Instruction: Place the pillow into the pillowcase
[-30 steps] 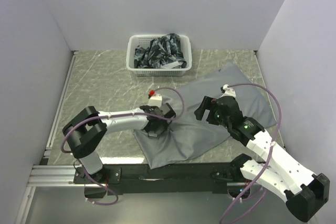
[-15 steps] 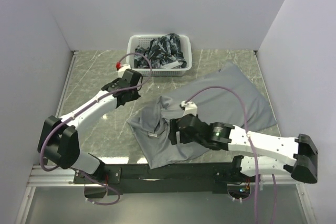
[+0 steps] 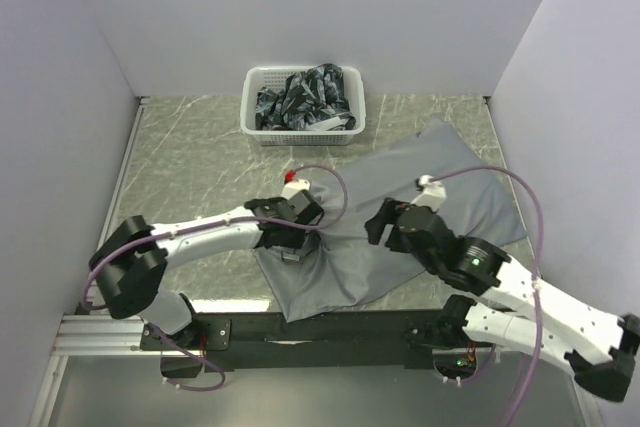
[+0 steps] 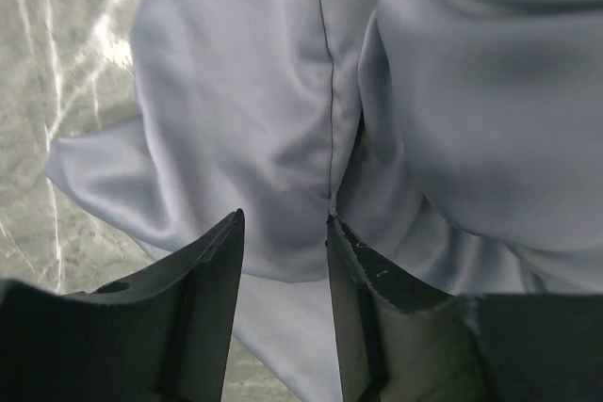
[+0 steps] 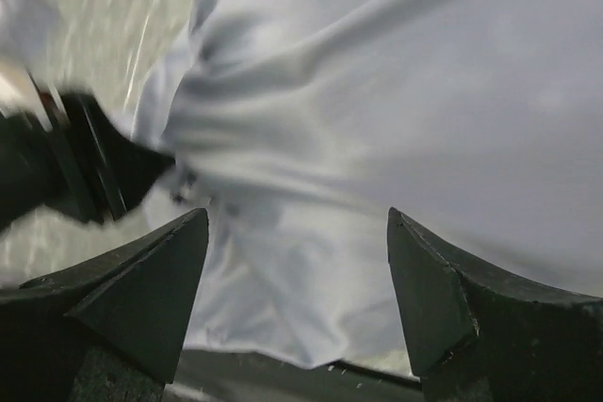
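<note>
No cream surface of the pillow is shown in any view. It is judged to lie inside the pillowcase [image 3: 345, 267], since a rounded swell [image 4: 490, 91] is seen beside the seam [image 4: 332, 63] in the left wrist view, but this cannot be confirmed. The pillowcase is spread slantwise on the table [image 3: 200, 167], from the near edge between the arms toward the far right, and its near left end is rumpled.

The left pincer [image 3: 290, 245] is held low over that rumpled end. Its jaws are partly parted with nothing caught between them, and only the cloth beneath is seen through the gap. The right pincer [image 3: 384, 222] is set over the middle of the pillowcase, spread wide and empty.

With neither pincer grasping, the cloth is left free to shift. If the left pincer were clenched where it hangs, both layers might be nipped together at the seam, and the end would be bunched rather than straightened. The cloth looks smooth and slippery, so a shallow pinch could be lost under a pull. The near end lies close to the table's edge, and a tug toward the bases could drag it over. A low sweep by the right pincer could rake the cloth and push the filling askew. The basket [image 3: 300, 132] stands well apart and is not thought to be at risk.
</note>
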You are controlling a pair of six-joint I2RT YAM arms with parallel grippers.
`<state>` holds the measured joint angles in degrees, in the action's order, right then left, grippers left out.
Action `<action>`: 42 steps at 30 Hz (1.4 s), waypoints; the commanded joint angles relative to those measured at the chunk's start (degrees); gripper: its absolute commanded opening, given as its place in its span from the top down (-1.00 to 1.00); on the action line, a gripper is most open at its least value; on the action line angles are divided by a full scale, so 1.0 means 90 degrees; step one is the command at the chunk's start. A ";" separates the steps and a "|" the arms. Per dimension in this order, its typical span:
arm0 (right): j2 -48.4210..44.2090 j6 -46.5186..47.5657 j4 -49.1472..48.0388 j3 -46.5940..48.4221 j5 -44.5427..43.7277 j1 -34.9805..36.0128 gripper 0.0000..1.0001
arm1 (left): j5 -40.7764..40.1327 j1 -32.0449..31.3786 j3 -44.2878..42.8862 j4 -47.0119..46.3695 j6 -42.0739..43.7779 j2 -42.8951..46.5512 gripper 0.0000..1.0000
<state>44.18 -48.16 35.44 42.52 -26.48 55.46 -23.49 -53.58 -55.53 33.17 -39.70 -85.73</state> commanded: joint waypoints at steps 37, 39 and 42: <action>-0.0116 0.0371 -0.0100 -0.0185 0.0688 0.0174 -0.52 | -0.0703 0.1154 -0.0705 0.0076 0.0269 -0.0027 0.98; 0.0343 0.0244 -0.0090 -0.0009 0.0463 0.0835 -0.47 | 0.0010 0.1635 -0.0734 -0.0110 0.0368 0.0344 0.98; 0.1124 0.0156 -0.0207 0.0362 0.0286 0.1559 -0.38 | 0.0684 0.2436 -0.0880 -0.0296 0.0476 0.0473 0.98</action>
<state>47.90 -45.80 36.21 40.64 -20.51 62.26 -26.76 -37.74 -60.90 34.15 -37.93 -84.77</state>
